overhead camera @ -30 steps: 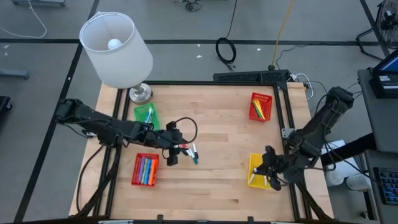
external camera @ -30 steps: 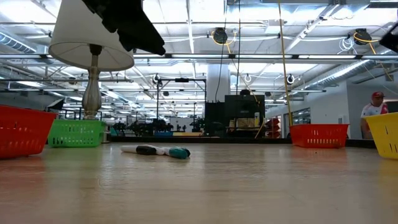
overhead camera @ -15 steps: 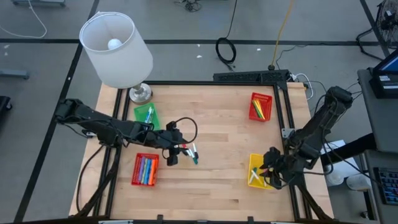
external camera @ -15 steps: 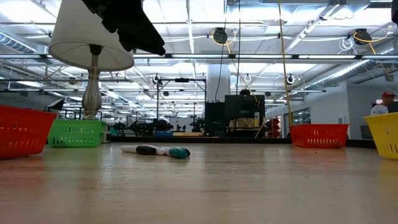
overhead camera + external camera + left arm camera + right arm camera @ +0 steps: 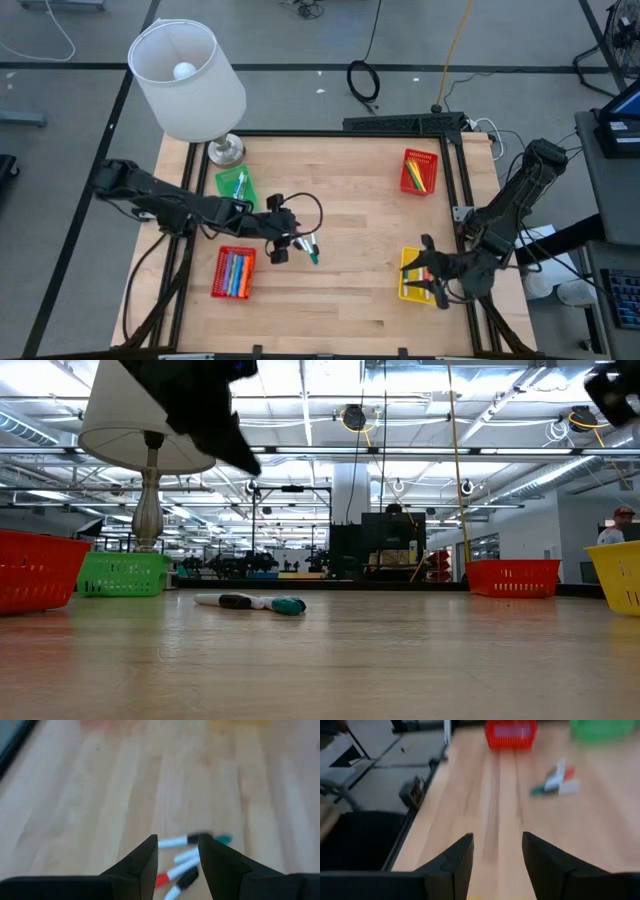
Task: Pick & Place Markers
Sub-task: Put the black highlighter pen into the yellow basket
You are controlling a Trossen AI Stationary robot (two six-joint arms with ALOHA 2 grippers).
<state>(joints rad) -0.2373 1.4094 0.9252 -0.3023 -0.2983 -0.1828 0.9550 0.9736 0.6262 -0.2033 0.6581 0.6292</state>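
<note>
A small pile of markers [image 5: 308,246] lies on the wooden table just left of its middle, white barrels with red, black and teal caps [image 5: 186,855]; the low view shows them flat on the table top [image 5: 250,602]. My left gripper [image 5: 292,244] hangs open above them and touches none; in the left wrist view the markers show between and beyond its fingers [image 5: 177,840]. My right gripper [image 5: 424,274] stands open with nothing between its fingers [image 5: 497,837], over the yellow basket [image 5: 405,290] at the near right. More markers lie in the baskets.
A red basket [image 5: 234,272] of coloured markers stands near left, a green basket [image 5: 237,187] behind it and another red basket [image 5: 420,172] far right. A lamp [image 5: 190,80] with a white shade stands at the far left corner. Bare wood lies between the baskets.
My right gripper has turned about over the yellow basket, and its fingers, together a second ago, now stand apart. My left gripper has tipped a little farther down over the pile of markers. The markers on the table have kept still.
</note>
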